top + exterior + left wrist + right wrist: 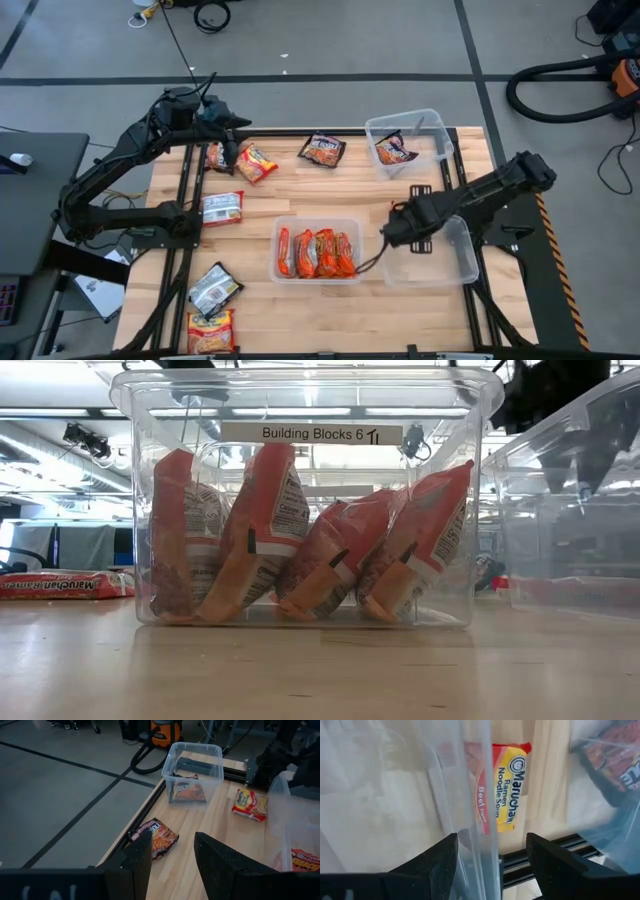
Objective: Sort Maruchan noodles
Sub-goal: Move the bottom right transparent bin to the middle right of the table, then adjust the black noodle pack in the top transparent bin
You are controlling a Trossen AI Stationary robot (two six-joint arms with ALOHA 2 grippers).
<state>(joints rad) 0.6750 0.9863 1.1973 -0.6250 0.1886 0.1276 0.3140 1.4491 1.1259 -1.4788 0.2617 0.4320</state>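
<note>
The table (330, 305) is seen with 3 clear bins. The middle bin (316, 222) holds 4 orange-red packets (317, 254) on edge. The near-right bin (462, 250) lies flat below the open, empty right gripper (492, 851) fingers. The left gripper (172, 851) is held spread, empty, near the far-left packets (240, 160). 1 dark packet (394, 151) lies in the far bin (420, 125); others are scattered on the wood.

Grey floor (330, 40) crossed by dark tape lines, orange shop vacuum (166, 731) — black hose (560, 90) coiled nearby.
</note>
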